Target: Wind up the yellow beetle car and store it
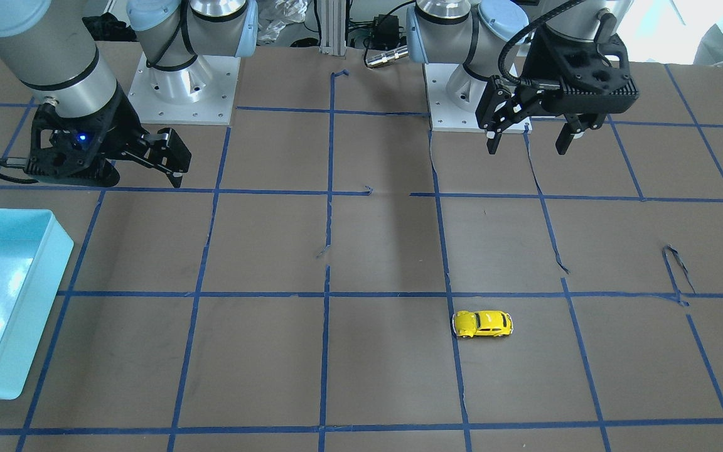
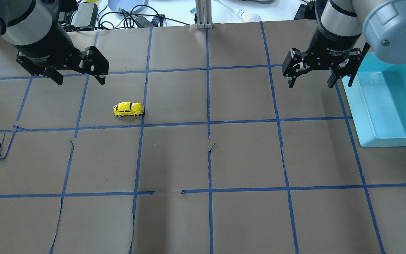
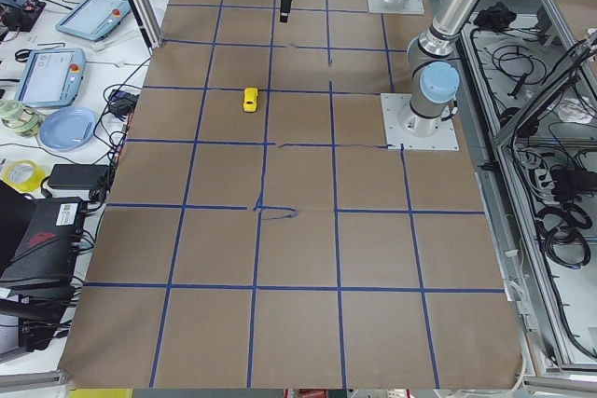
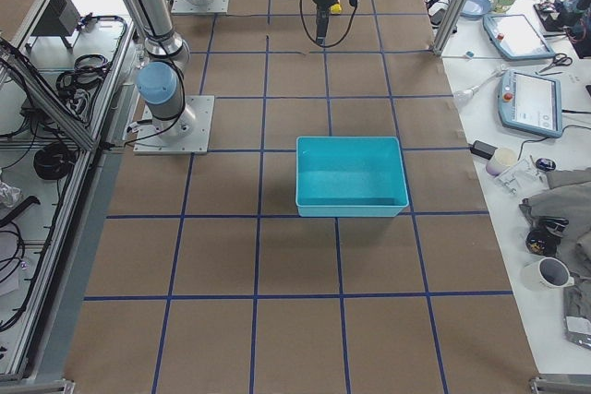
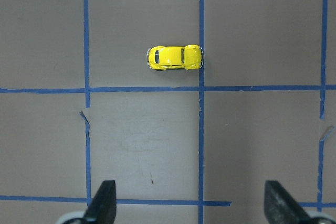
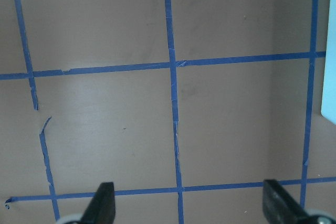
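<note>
Left tool (image 2: 79,79), right tool (image 2: 310,84): both agape; one yellow beetle car (image 2: 128,109).

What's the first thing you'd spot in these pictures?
The tiny yellow beetle car, all alone on the brown table with its blue tape lines, over on the robot's left side. Next comes the big teal bin on the robot's right side, empty. Above the table, the left gripper and right gripper hang open, touching nothing.
</note>
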